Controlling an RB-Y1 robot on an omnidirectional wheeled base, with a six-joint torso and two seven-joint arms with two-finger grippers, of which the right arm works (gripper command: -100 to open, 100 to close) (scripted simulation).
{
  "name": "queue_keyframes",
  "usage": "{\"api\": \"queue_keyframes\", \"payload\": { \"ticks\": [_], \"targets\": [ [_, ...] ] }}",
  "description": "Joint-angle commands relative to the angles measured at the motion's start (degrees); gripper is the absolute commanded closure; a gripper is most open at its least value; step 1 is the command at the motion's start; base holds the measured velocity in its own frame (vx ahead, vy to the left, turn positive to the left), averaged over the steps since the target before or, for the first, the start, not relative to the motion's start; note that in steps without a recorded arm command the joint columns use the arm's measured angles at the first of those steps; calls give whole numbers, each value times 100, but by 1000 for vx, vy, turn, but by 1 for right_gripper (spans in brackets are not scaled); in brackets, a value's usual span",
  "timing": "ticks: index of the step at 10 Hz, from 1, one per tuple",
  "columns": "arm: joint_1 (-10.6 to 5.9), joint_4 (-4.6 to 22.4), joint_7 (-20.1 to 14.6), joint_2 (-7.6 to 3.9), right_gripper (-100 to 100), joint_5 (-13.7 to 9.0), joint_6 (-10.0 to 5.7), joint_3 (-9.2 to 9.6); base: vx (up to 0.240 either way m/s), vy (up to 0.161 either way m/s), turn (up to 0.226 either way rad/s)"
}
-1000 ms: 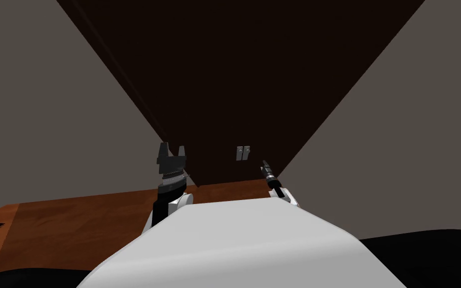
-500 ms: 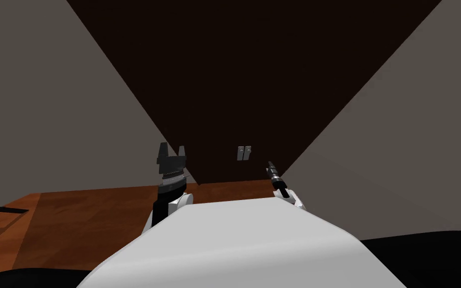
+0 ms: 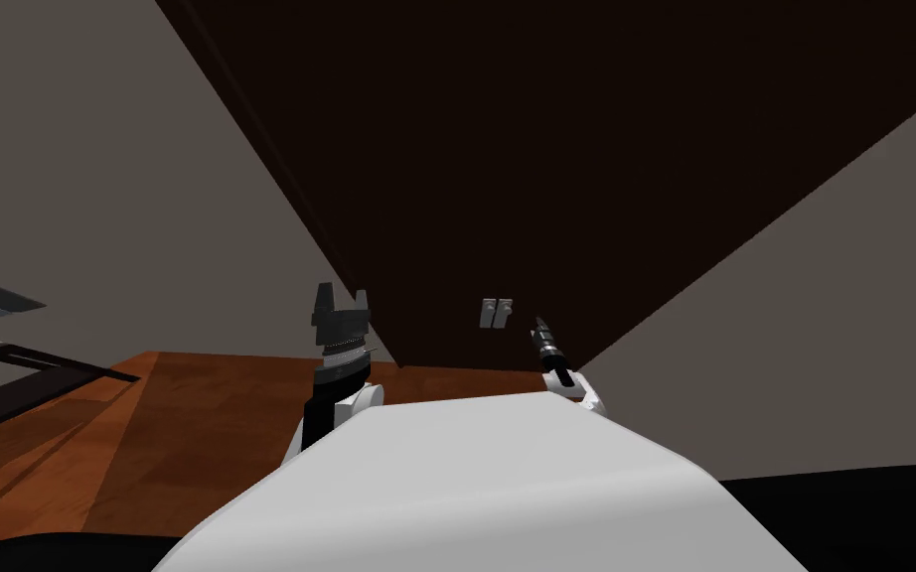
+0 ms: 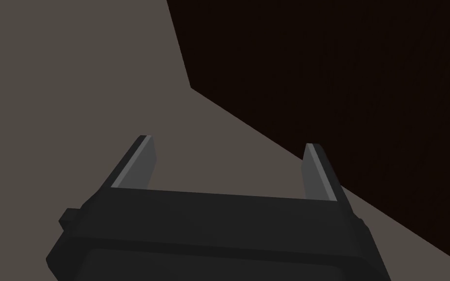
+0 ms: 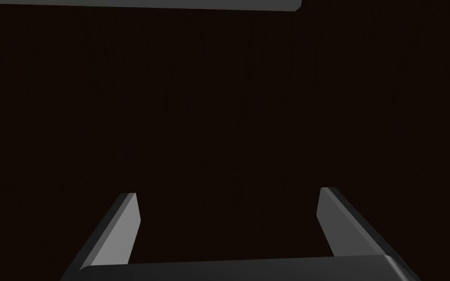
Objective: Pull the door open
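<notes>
A very dark brown door (image 3: pixel 545 149) stands right in front of me between grey walls. Its small light grey handle (image 3: pixel 495 314) sits low on the panel. My right gripper (image 3: pixel 541 328) hangs just right of the handle and a little short of it. In the right wrist view this gripper (image 5: pixel 226 195) is open and faces the dark door panel (image 5: pixel 219 97), with a light grey strip (image 5: pixel 136 4) far beyond the fingertips. My left gripper (image 3: pixel 339 298) is open near the door's left edge. In the left wrist view it (image 4: pixel 229 146) points at the grey wall (image 4: pixel 72 73) beside the door (image 4: pixel 341 73).
Reddish wooden floor (image 3: pixel 228 417) runs along the foot of the door. A dark-framed piece of furniture (image 3: pixel 9 357) juts in at the far left. Grey walls (image 3: pixel 98 179) flank the door on both sides.
The whole head view has turned, so I have swung round: the door slants more and the dark-framed furniture has come in at the left. The handle and right gripper sit slightly further right.
</notes>
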Motion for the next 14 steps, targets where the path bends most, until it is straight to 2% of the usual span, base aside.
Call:
{"api": "queue_keyframes", "payload": {
  "ticks": [1, 3, 4, 5, 10, 11, 12, 13, 14],
  "targets": [
    [-105, -41, 11, 71, -100, 4, -8, 84, 203, 37, 174],
    [-255, -72, 16, 170, -100, 19, -49, 231, 222, 125, 175],
    [-239, -47, 9, 123, -100, 12, -15, 182, 107, 57, 26],
    [-239, -47, 9, 123, 100, 12, -15, 182, -12, -6, -27],
    [-239, -47, 9, 123, 100, 12, -15, 182, -21, -8, 9],
    [-129, -6, -3, 55, 100, 2, 4, 95, -116, -46, -92],
    [-69, 9, -18, 7, 100, -5, 11, 43, -202, -108, -173],
    [-69, 9, -18, 7, 100, -5, 11, 43, -161, -105, -70],
    [8, 22, -46, -59, 100, -12, 12, -10, -145, -68, -27]
  ]
}}
